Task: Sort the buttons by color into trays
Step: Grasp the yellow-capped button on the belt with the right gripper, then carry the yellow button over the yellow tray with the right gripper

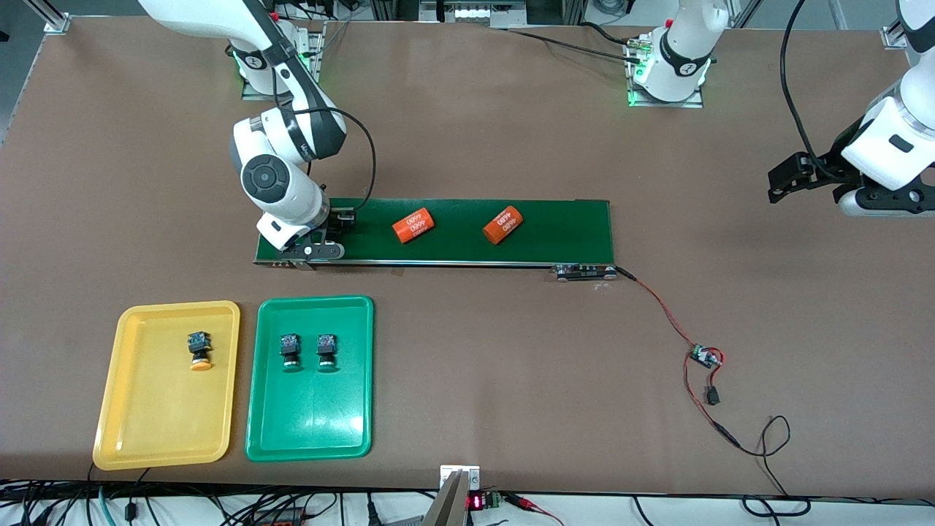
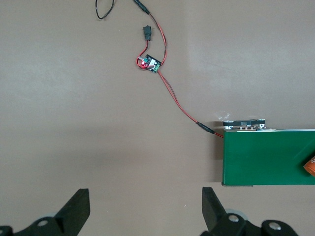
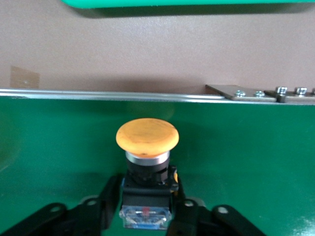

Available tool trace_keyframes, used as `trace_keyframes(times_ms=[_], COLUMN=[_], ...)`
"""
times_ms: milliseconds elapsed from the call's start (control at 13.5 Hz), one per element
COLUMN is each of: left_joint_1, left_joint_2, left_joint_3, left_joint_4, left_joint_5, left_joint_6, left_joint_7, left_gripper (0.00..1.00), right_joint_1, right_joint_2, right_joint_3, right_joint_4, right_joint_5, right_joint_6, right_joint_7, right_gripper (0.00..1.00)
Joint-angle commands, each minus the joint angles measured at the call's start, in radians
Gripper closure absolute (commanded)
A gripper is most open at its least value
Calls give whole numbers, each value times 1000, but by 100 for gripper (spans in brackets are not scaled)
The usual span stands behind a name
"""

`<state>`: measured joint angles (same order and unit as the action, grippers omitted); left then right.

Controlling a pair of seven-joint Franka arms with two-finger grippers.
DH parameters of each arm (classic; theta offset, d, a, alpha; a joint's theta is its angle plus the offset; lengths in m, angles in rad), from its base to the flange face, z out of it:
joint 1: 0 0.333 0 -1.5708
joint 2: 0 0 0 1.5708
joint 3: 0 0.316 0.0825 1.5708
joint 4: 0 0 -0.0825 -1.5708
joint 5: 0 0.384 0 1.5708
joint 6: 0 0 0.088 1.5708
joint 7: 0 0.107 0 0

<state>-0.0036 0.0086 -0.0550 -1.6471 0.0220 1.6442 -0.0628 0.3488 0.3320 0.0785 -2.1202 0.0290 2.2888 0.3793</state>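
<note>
My right gripper (image 1: 315, 252) is low over the dark-green belt (image 1: 555, 234) at the right arm's end. In the right wrist view this gripper (image 3: 146, 191) is closing on the black body of a yellow-orange button (image 3: 146, 136) that rests on the belt (image 3: 256, 162). Another yellow-orange button (image 1: 199, 351) lies in the yellow tray (image 1: 139, 416). Two green buttons (image 1: 290, 351) (image 1: 326, 351) lie side by side in the green tray (image 1: 307, 424). My left gripper (image 1: 785, 183) waits open and empty over bare table at the left arm's end; it shows in its wrist view (image 2: 145, 209).
Two orange cylinders with white print (image 1: 413, 226) (image 1: 502, 224) lie on the belt. A small circuit board (image 1: 705, 357) with red and black wires lies on the table off the belt's end, and shows in the left wrist view (image 2: 149, 63). The green tray's rim (image 3: 172, 2) shows in the right wrist view.
</note>
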Motion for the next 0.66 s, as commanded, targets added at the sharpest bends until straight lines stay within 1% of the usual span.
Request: trace_keyframes(times_ms=[0,148,222,369,443,591], left_joint_1=[11,11,11,11,13,13], left_joint_2=[-19,-21,-21,-21,-21,-21], left_joint_3=[-11,-11,-9,-9,-8,-8], left_joint_4=[-6,-6,-6,-6,-6,-6], left_joint_5=[-7,-7,-7,-7,-7,-7], left_joint_6=[-15,-29,-29,-29,-30,-30], left_joint_7=[3,5,5,5,5,5], left_gripper=[0,0,0,0,0,0], right_joint_1=[1,-5,-14,-68,-95,-160], right_joint_2=[-25,-27,-24,-13,-4,21], right_joint_3=[4,3,-5,-10,-10,-13], right_joint_4=[-27,-6,18,80,101,155], right_joint_5=[-17,-15,-15,-23,-49,-169], right_joint_6=[9,9,11,9,9,8], right_joint_7=[24,21,10,-17,-46,-89], right_gripper=[84,91,92,93,95,98])
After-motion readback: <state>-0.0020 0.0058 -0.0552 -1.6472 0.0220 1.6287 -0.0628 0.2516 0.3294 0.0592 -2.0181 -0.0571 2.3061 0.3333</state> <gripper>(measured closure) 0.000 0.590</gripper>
